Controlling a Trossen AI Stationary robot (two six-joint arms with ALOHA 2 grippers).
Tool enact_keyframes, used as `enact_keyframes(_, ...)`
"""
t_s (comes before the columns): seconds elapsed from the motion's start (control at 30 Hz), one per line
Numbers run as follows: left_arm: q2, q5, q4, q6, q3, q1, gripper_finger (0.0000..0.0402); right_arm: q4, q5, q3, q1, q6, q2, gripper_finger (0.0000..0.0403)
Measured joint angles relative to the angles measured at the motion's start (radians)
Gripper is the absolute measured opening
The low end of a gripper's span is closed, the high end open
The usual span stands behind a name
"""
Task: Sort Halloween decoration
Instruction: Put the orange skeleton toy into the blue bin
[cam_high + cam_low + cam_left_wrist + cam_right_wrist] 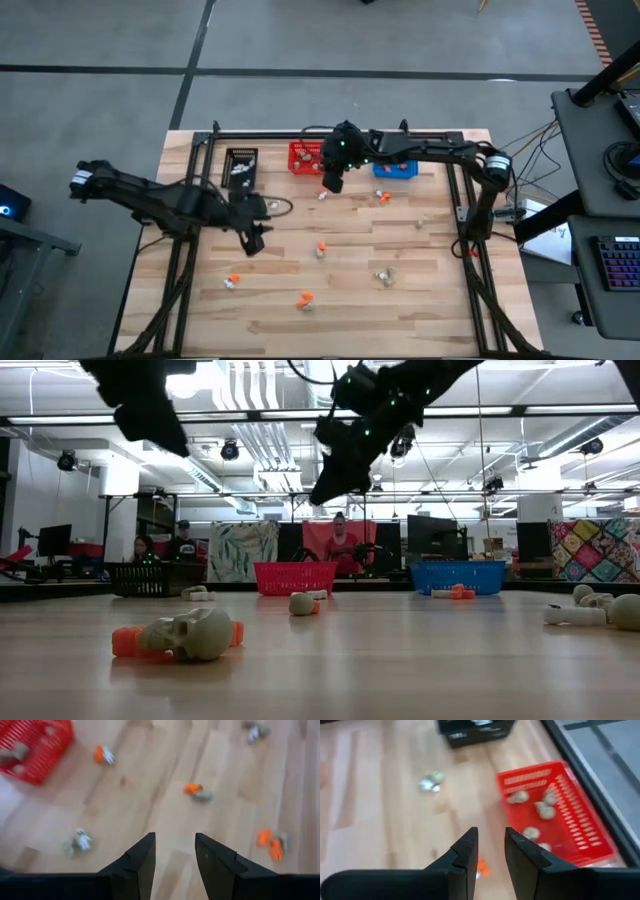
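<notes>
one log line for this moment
left gripper: open, empty, mid-table | right gripper: open, empty, beside small red mesh basket | small orange, white trinkets: scattered

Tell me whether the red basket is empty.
No, the red basket holds several beige-grey trinkets, seen plainly in the right wrist view.

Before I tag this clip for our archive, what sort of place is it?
Probably an open robotics lab or workshop: a framed wooden table, exposed ceiling ducts, and people at monitors behind it.
</notes>
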Motion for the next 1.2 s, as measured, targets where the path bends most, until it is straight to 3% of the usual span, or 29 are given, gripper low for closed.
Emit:
enact_keyframes(0.3, 0.074, 0.028, -0.144, -0.188, 0.000, -0.139, 0.0120, -0.127, 0.000, -0.002, 0.135, 0.013, -0.026, 0.0084)
enact_keyframes(0.53, 0.171, 0.163, -0.227, -0.380, 0.000, -0.237, 0.0121, -0.238, 0.001, -0.002, 0.224, 0.050, -0.026, 0.0082)
enact_keyframes(0.83, 0.322, 0.208, -0.230, -0.481, 0.000, -0.324, 0.0157, -0.255, 0.001, -0.002, 0.309, 0.068, -0.027, 0.0082)
enact_keyframes(1.2, 0.447, 0.273, -0.226, -0.525, 0.000, -0.341, 0.0184, -0.254, 0.003, -0.002, 0.320, 0.091, -0.027, 0.0082)
